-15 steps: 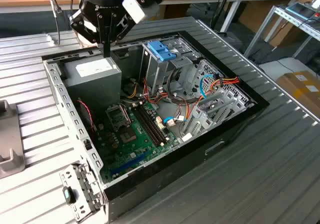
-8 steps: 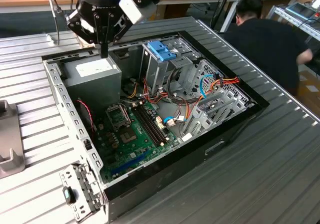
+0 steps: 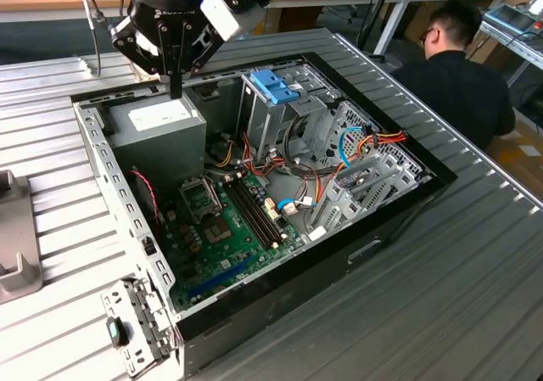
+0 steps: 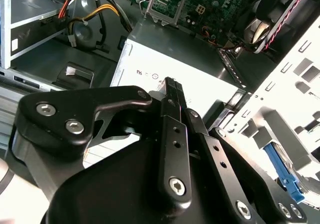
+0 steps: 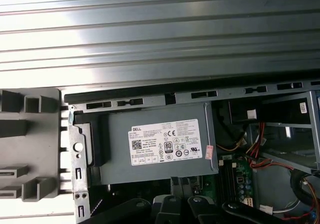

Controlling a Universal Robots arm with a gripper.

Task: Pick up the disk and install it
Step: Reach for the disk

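On the exterior view's left, a grey moulded fixture [image 3: 12, 258] with blocky upright ribs sits on the ribbed sheet-metal table [image 3: 441, 296]. Beside it lies the open computer case [image 3: 106, 169], whose punched steel wall looks thin and sharp-edged.

The claw [image 3: 176, 88] hangs over the back corner of the case, just above the power supply [image 3: 157, 131]. In the second wrist view its black fingers [image 4: 172, 87] are pressed together with nothing between them. We cannot tell from these pictures where the disk lies, only that the claw does not carry it.

We judge the pick-up has not begun. To do it well we would spread the fingers before closing in and take the drive squarely by its rigid edges. We would also keep the black linkage clear of the steel walls and loose wiring.

The power supply is a plain matt grey box with a white label, seen flat-on in the first wrist view [image 5: 160, 144]. Next comes the green motherboard [image 3: 229, 228], crowded with dark slots.

Further right, a blue-handled carrier [image 3: 276, 84] of glossy plastic tops the tall perforated drive cage [image 3: 263, 122]. Past it, red, yellow and orange cables [image 3: 382, 139] loop limply. At the exterior view's right a person [image 3: 462, 75] in dark clothing sits beyond the table's edge.
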